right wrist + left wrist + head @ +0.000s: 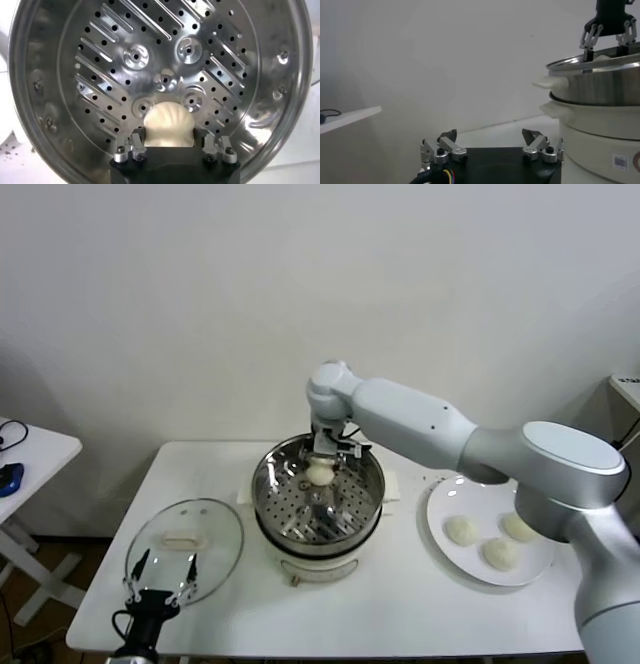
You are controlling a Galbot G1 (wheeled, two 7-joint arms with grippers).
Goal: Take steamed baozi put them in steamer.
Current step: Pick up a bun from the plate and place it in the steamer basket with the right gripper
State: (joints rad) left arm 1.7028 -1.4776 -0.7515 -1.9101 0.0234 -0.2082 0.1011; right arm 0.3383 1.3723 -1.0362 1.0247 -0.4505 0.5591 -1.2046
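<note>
Right hand grips a baozi above the steamer; sticker unreadable.

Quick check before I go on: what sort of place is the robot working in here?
Probably a staged test room set up like a kitchen, not a real one: a plain white table against a bare white wall, holding a shiny steel steamer pot, a round glass lid and a flat white plate of cream-white buns.
</note>
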